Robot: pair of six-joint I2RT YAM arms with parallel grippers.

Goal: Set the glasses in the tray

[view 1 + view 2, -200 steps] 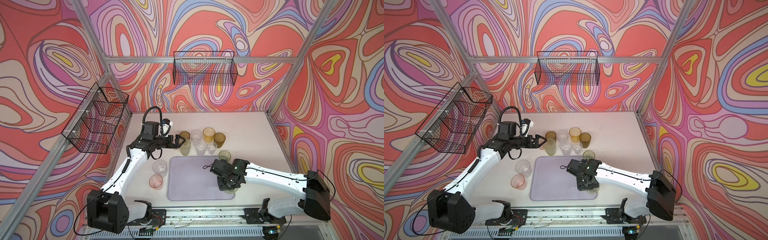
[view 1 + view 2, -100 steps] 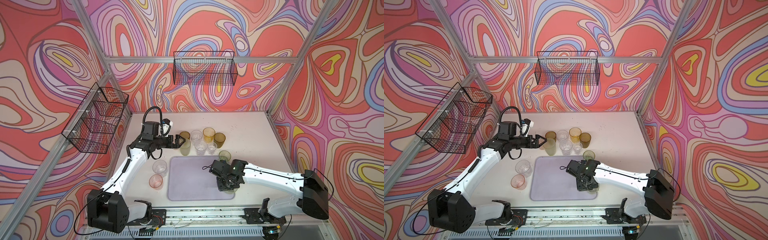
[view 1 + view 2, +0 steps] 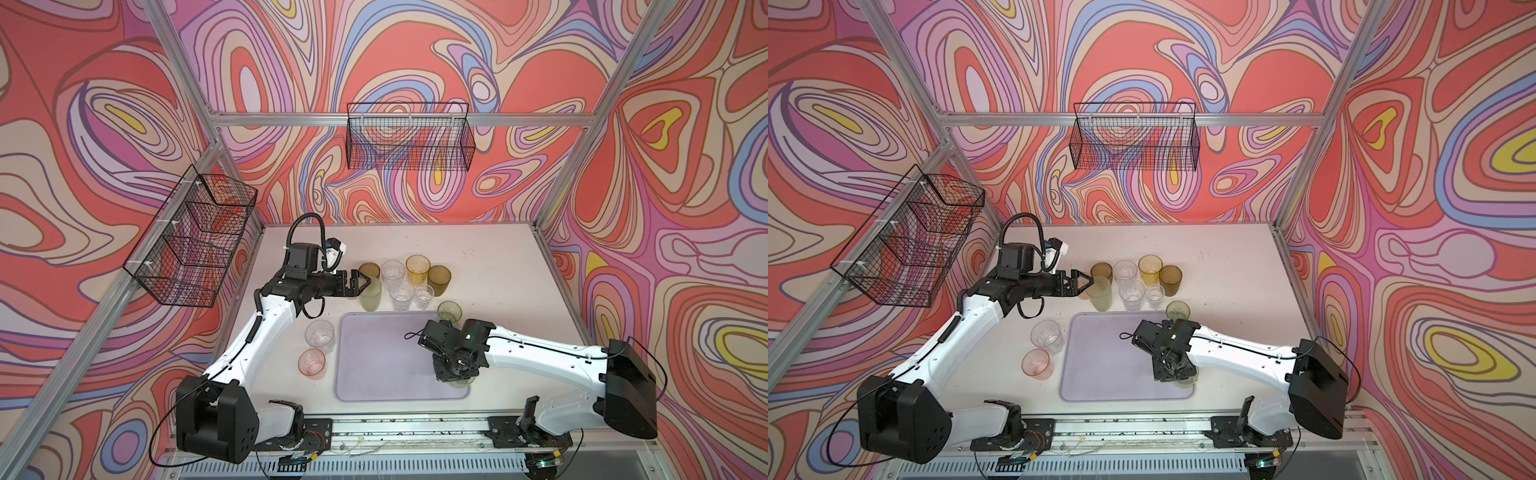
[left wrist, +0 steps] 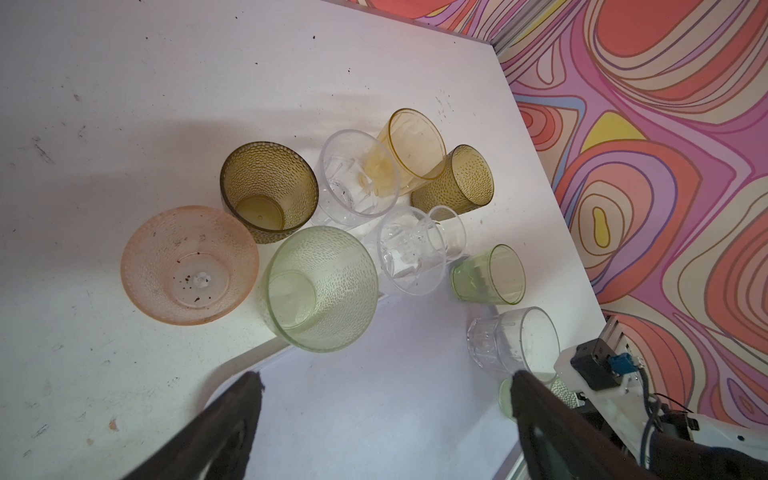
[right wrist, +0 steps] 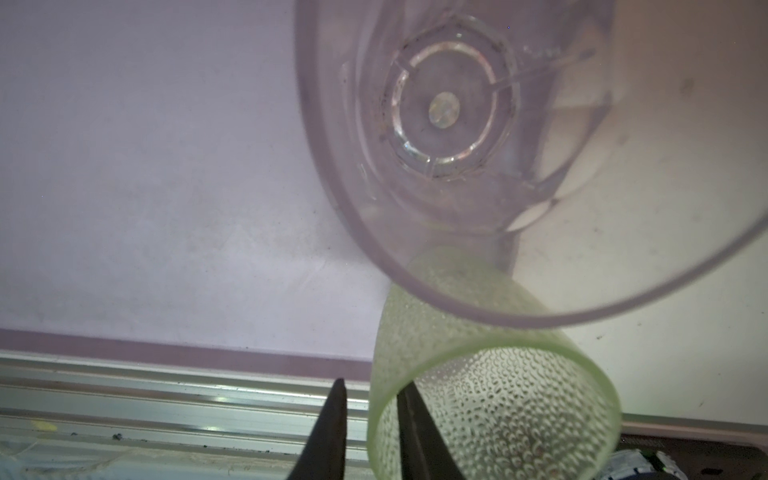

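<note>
The lilac tray point(image 3: 374, 357) lies at the table's front middle. My right gripper point(image 3: 455, 372) reaches down over its near right corner. In the right wrist view its jaws point(image 5: 368, 388) straddle the rim of a pale green dimpled glass point(image 5: 490, 374) that stands in the tray point(image 5: 166, 166), with a small gap at the outer finger. A clear faceted glass point(image 5: 444, 108) stands beside it. My left gripper point(image 3: 359, 282) hovers open by the glasses behind the tray: olive-brown point(image 3: 369, 271), tall pale green point(image 3: 370, 295), amber point(image 3: 417, 266), and a pink one point(image 4: 189, 266).
A clear glass point(image 3: 320, 334) and a pink glass point(image 3: 311, 362) stand on the table left of the tray. A small green glass point(image 3: 449, 309) sits at the tray's far right corner. Black wire baskets hang on the left wall point(image 3: 191, 241) and back wall point(image 3: 409, 141).
My right gripper's jaws have parted a little around the green glass's rim, and that arm has barely moved. The left arm has hardly moved.
</note>
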